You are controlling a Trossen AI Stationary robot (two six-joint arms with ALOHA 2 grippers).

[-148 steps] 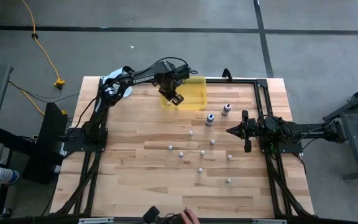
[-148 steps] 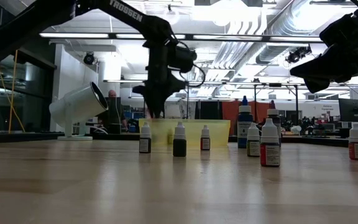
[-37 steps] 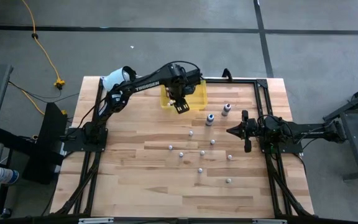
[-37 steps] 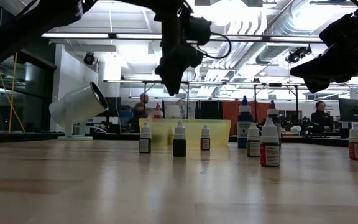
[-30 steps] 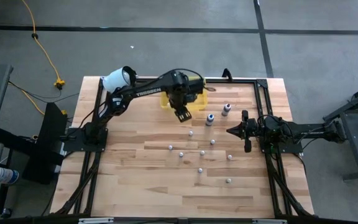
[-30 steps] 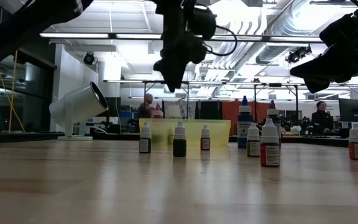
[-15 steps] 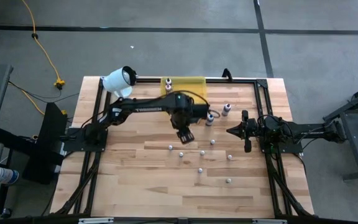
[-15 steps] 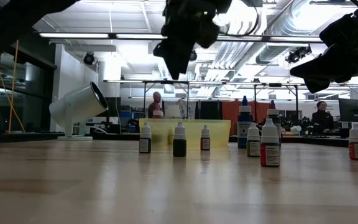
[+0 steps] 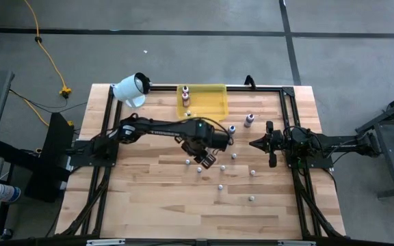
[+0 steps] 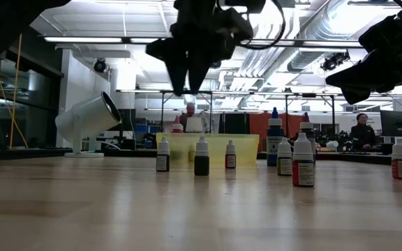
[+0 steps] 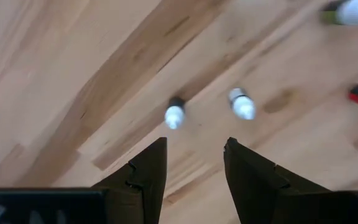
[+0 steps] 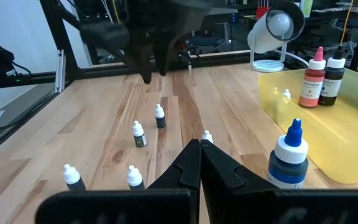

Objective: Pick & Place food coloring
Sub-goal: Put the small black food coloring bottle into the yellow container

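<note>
Dropper bottle [image 11: 174,114] beyond open (empty) jaws

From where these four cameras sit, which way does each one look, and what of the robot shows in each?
High: above, straight down on the table; both arms, left gripper open, right gripper shut.
Low: table height, level across bottles toward the room; left gripper overhead.
Left wrist: down past its fingers onto small bottles.
Right wrist: across the table past its fingers.
Shared: yellow tray, also in the right wrist view.
</note>
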